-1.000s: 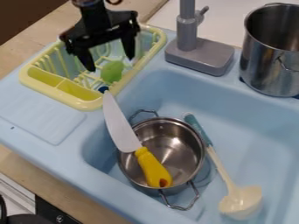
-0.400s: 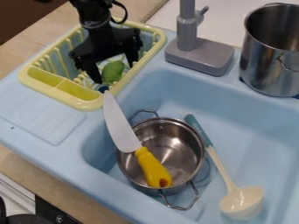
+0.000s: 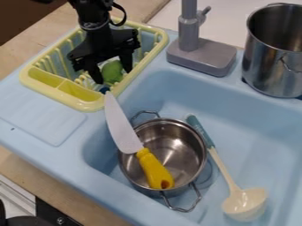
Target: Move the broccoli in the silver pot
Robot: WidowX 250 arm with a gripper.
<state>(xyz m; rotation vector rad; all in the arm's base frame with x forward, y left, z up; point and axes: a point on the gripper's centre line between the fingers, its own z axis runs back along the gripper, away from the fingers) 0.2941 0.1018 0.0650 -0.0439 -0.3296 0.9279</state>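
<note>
Green broccoli (image 3: pixel 112 72) sits in the rack (image 3: pixel 88 106) at eleven o'clock; my tool (image 3: pixel 113 76) straddles it, part-open, hold uncertain. Lifting and potting are left.

At upper left, the pincer (image 3: pixel 113 77) is showing black, the broccoli (image 3: pixel 112 70) green, the rack (image 3: pixel 88 107) pale yellow. At lower centre, the pot (image 3: pixel 180 152) is showing silver, the knife handle (image 3: pixel 153 168) yellow. Lower right, the ladle (image 3: pixel 243 205) is showing cream.
</note>
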